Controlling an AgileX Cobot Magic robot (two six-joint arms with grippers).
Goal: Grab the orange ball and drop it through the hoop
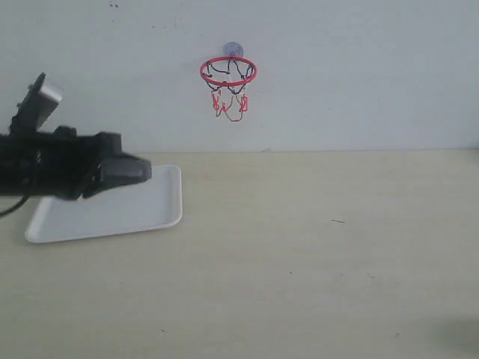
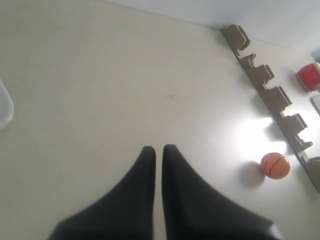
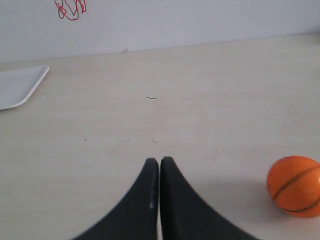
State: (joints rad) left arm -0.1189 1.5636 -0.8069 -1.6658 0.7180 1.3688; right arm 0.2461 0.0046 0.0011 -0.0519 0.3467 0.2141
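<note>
Right wrist view: ball (image 3: 295,186) loose on bench (image 3: 200,100) beside closed, empty right hand (image 3: 159,161).
Left hand (image 2: 158,148): closed, empty.
Hoop (image 1: 228,72): wall-hung, needs lift.

Nothing to read in any view: the ball (image 3: 294,186) shows only black seam lines, the hoop (image 1: 228,71) and the tray (image 1: 112,213) carry no lettering, and no brand, number or sign is legible.

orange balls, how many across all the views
1. The orange ball lies on the table beside the right gripper, not touching it; the left wrist view shows the ball too, farther off. The exterior view misses it, so more could lie out of frame.
</note>
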